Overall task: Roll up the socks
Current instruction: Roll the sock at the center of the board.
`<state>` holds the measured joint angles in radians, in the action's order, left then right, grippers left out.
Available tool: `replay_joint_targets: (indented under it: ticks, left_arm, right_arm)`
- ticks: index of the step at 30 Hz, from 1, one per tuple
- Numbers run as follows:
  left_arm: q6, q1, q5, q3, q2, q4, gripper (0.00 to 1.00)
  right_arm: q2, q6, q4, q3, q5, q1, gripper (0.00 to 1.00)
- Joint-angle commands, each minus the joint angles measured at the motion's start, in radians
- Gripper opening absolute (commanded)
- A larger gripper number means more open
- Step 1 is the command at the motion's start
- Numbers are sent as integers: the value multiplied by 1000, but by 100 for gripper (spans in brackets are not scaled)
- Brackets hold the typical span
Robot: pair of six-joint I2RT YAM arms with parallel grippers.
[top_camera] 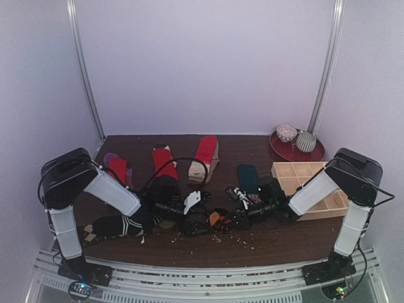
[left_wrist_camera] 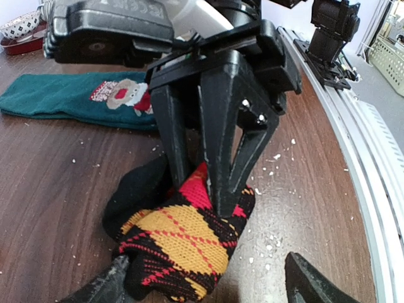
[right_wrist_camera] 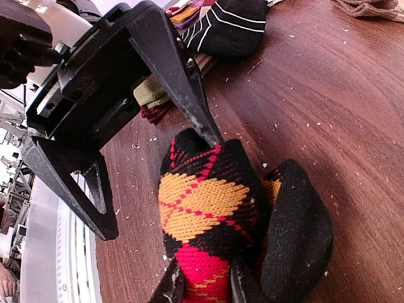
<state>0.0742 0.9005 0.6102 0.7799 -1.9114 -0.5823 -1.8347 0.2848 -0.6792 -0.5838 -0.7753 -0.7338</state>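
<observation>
argyle sock (left_wrist_camera: 183,243), black with orange and red diamonds, lies bunched on the worktop (left_wrist_camera: 57,208) near its front edge, between the two arms. the right end effector (left_wrist_camera: 201,192) is clamped on its red-diamond end, while the left end effector (right_wrist_camera: 161,186) stands spread wide beside the bundle, one finger seemingly touching the fabric. a teal sock (left_wrist_camera: 69,95) lies flat just behind.

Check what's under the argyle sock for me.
Only wooden table shows around the argyle sock, which the right claw pinches. Whatever lies directly beneath the bundle is covered.
</observation>
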Motion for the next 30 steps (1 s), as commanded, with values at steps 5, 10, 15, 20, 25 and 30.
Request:
replay_joint_targets:
  ticks: [5, 10, 15, 20, 25, 30]
  left_arm:
    - [-16, 21, 6, 31, -47, -78, 84]
    - [-16, 34, -6, 53, -82, -86, 86]
    - [-14, 41, 17, 100, -142, -40, 72]
    - [-16, 44, 23, 108, -166, 2, 43]
    - [-33, 44, 45, 83, -161, 1, 16]
    - [-63, 45, 67, 89, -157, 36, 0]
  right_arm:
    - [-113, -2, 361, 46, 15, -4, 16]
    - [-112, 0, 359, 47, 15, -3, 16]
    - [-115, 3, 367, 43, 13, -1, 16]
    - [-118, 5, 390, 36, 8, 0, 16]
    - [-122, 10, 398, 29, 11, 1, 16]
    - [-106, 5, 416, 17, 22, 1, 18]
